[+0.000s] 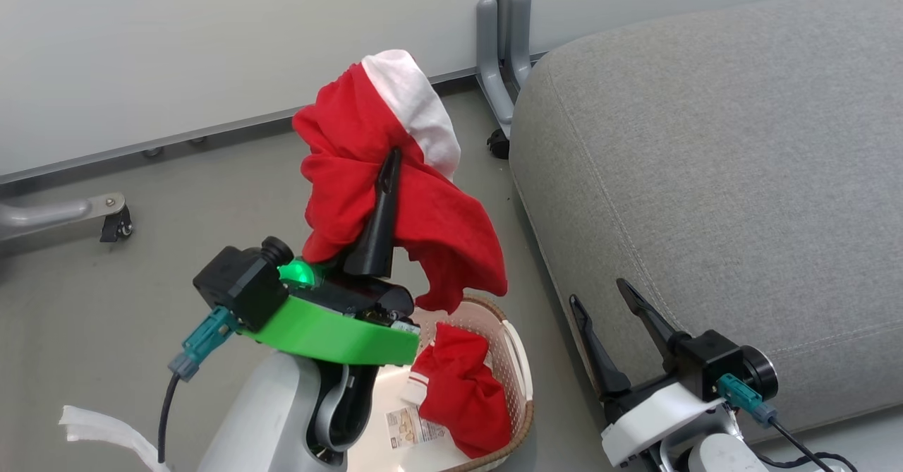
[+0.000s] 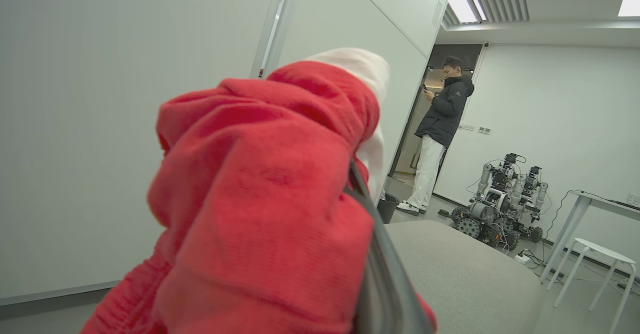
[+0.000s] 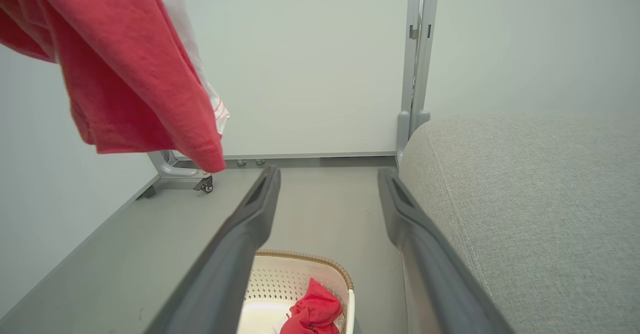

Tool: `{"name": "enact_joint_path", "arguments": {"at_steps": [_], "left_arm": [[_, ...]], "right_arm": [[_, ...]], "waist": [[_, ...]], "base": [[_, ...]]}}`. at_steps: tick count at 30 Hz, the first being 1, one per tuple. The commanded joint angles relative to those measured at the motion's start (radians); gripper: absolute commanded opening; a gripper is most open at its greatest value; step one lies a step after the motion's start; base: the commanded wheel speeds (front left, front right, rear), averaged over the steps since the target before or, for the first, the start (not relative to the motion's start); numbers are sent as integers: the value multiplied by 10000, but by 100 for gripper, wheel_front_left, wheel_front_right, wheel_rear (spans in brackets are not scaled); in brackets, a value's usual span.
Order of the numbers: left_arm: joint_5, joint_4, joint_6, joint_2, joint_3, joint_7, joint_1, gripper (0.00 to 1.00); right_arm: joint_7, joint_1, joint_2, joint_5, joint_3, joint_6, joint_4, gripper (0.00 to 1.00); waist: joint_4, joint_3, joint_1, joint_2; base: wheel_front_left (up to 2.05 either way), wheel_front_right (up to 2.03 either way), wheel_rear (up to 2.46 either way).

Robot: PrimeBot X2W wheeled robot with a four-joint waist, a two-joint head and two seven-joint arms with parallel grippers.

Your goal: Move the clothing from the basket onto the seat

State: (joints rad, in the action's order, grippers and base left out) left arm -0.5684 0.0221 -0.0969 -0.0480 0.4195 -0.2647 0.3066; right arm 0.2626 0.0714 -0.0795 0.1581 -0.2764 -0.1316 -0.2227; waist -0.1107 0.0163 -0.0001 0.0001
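The basket, half hidden behind the left gripper, holds one garment; the right gripper hangs spread and empty beside the seat; the left gripper pinches a second garment above the basket, cloth covering one finger; the seat's far end is cut off.

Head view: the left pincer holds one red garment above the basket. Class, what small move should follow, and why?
Probably carry the left pincer rightward over the seat: it is shut on the lifted garment, which hangs clear of the basket but not yet above the seat.
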Motion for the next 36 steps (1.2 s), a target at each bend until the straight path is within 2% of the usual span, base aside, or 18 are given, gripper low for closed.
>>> {"name": "enact_joint_path", "arguments": {"at_steps": [1, 16, 20, 24, 27, 36], "left_arm": [[1, -41, -54, -44, -72, 5, -149, 0], [-8, -14, -79, -44, -310, 5, -39, 0], [25, 33, -80, -44, -369, 5, -21, 0], [29, 84, -88, -44, -381, 5, 27, 0], [3, 102, -79, -44, -345, 5, 72, 0], [-151, 135, -93, -44, 198, 5, 208, 0]], "right_arm": [[34, -108, -26, 46, -7, 17, 1, 100], [34, 28, -66, -120, -96, 17, 276, 100], [33, 93, -136, 85, -765, 17, 906, 100], [33, 235, -466, 407, -1845, 17, 1903, 100], [34, 425, -679, 224, -2393, 17, 2406, 100], [33, 1028, -307, -644, -2463, 17, 2099, 100]], "waist": [[-2, -13, 1, -1], [-3, 76, 1, -1], [-21, 103, 1, -1], [-21, 121, 1, -1], [-12, 131, 1, -1], [163, 125, 1, -1]], "base": [[0, 0, 0], [0, 0, 0], [0, 0, 0], [0, 0, 0], [0, 0, 0], [0, 0, 0]]}}
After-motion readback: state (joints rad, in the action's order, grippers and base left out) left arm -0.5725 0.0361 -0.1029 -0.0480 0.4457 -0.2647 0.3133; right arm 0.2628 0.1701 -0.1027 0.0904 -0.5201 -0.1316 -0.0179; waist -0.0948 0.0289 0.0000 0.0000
